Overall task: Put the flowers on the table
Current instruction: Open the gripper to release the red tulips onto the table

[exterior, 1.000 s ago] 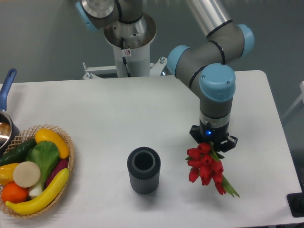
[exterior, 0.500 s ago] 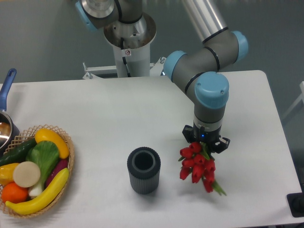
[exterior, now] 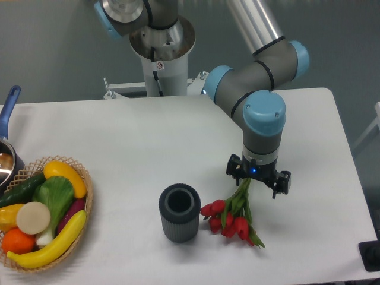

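The flowers [exterior: 228, 217], red buds with green stems and leaves, lie on the white table [exterior: 136, 139] just right of the dark ribbed cup [exterior: 179, 212]. The buds point towards the cup. The stem ends reach up under my gripper [exterior: 258, 178]. The gripper hangs straight down over the stem ends with its fingers spread apart, and it looks open. I cannot tell whether the fingers still touch the stems.
A wicker basket [exterior: 86, 189] of toy fruit and vegetables stands at the front left. A pot with a blue handle [exterior: 8, 107] sits at the left edge. The arm's base [exterior: 161, 53] stands behind the table. A dark object [exterior: 371, 255] is at the front right corner.
The flowers hung from the shut gripper; now the fingers have spread and the bunch has dropped and tipped left onto the table beside the cup. The gripper shifted left earlier.
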